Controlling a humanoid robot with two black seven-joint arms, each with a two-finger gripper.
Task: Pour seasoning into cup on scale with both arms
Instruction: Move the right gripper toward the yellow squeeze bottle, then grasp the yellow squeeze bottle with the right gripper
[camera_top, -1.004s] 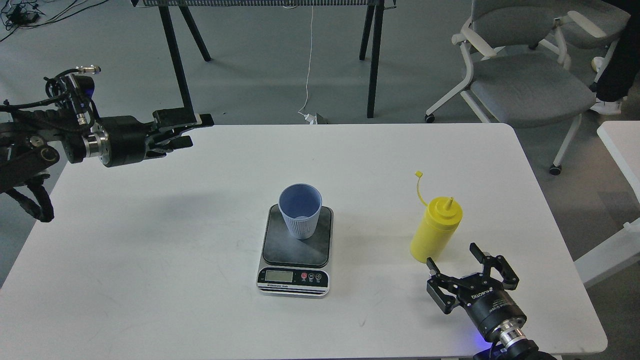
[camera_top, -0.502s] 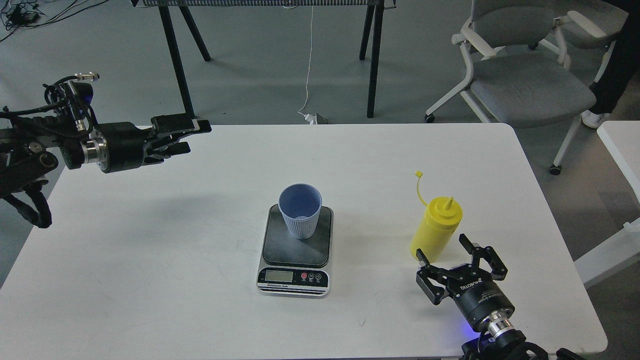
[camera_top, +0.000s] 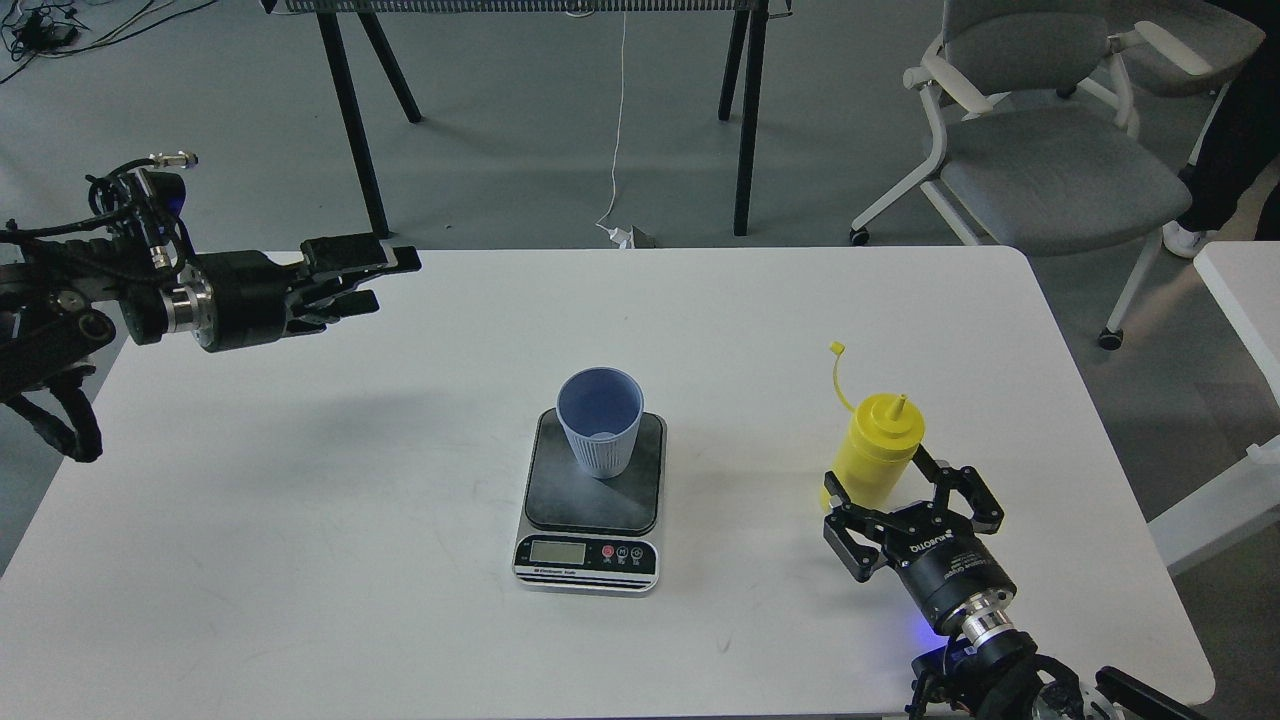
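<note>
The yellow seasoning bottle (camera_top: 878, 446) stands upright on the right of the white table (camera_top: 300, 500), its small cap hanging off a tether at upper left. My right gripper (camera_top: 880, 487) is open, its two fingers on either side of the bottle's lower body, with no clear grip. The pale blue ribbed cup (camera_top: 600, 420) stands on the dark platform of the scale (camera_top: 592, 520) at the table's middle. My left gripper (camera_top: 375, 278) hovers over the table's far left corner, pointing right, far from the cup; its fingers are wide open.
A grey office chair (camera_top: 1050, 150) stands beyond the table's far right corner. Black stand legs (camera_top: 745, 120) and a white cable are on the floor behind the table. Another white surface (camera_top: 1240, 290) is at the right edge.
My right gripper has moved forward and left, from the near side of the bottle until its open fingers flank the bottle's base. My left gripper has dropped slightly and drifted a little.
</note>
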